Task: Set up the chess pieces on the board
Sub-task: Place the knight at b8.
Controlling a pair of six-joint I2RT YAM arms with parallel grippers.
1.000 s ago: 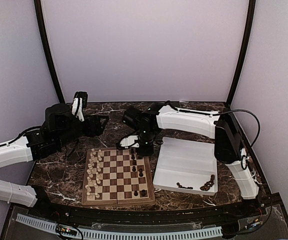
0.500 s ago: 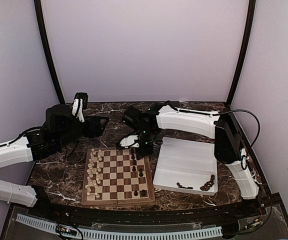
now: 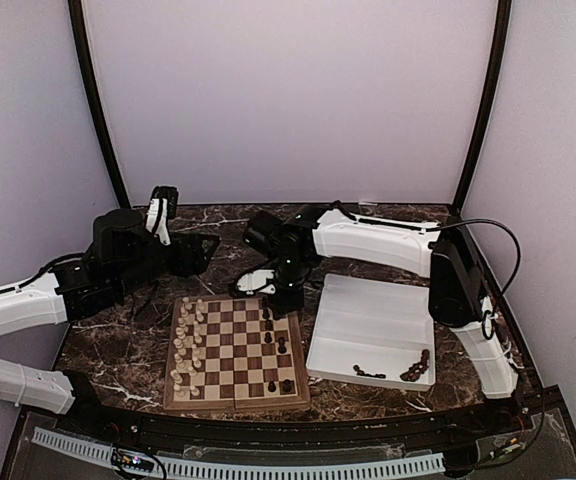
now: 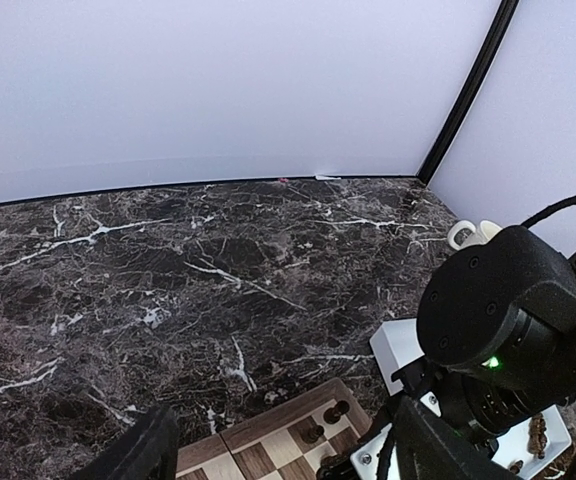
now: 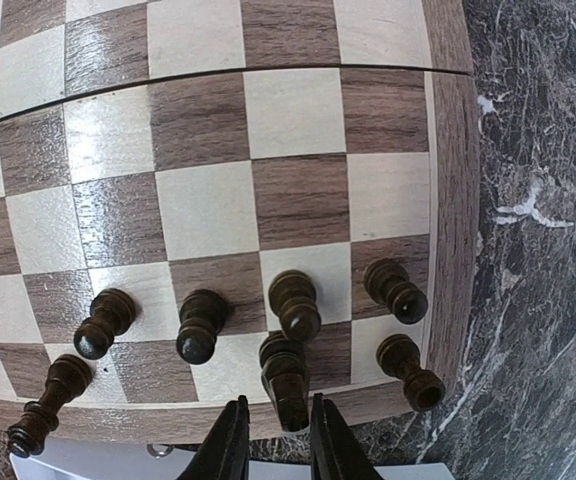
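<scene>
Right arm stretches left across the marble table (image 4: 168, 280), right gripper (image 5: 278, 408) low at the board's (image 3: 238, 360) far right corner, fingers (image 5: 230, 445) narrowly parted either side of a standing dark piece (image 5: 286, 385); left gripper (image 4: 288, 455) hovers beyond the board, fingers wide, holding nothing, pale walls behind

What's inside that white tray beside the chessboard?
Dark chess pieces lie along the near edge of the white tray; the rest looks bare. Its far right corner is hidden by the right arm.
</scene>
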